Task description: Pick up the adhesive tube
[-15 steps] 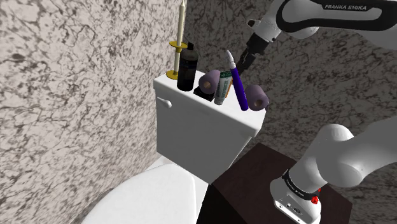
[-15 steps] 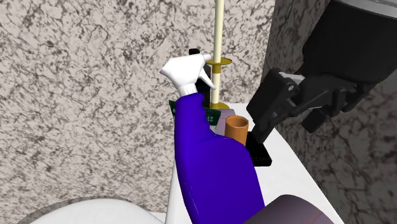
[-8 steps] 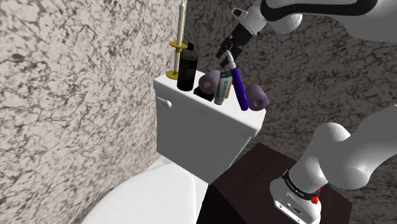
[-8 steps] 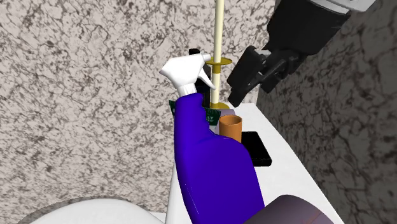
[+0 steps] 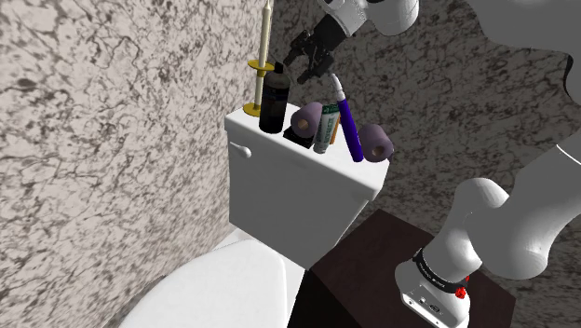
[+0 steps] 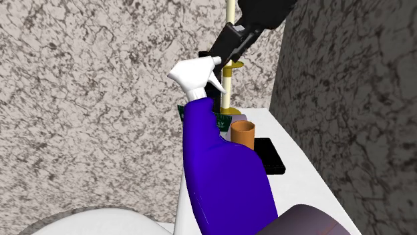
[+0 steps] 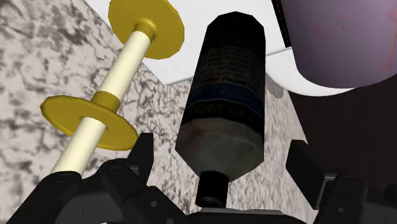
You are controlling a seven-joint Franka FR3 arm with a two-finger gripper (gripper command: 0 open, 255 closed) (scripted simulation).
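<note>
Claw [image 7: 222,154] spread wide, dark adhesive tube [image 7: 226,95] between its fingers [image 7: 142,154], seemingly untouched.

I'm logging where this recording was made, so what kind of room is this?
Most likely a bathroom: a white toilet tank with its flush lever, the toilet lid below it, and a mauve paper roll beside a blue spray bottle on the tank's top.

Arm [image 5: 518,220]: smooth white rounded link shells, dark bands at the joints. Black collar with small red button [image 5: 459,291] near the white base. All-black gripper [image 5: 310,58], blocky fingers [image 7: 142,154].
</note>
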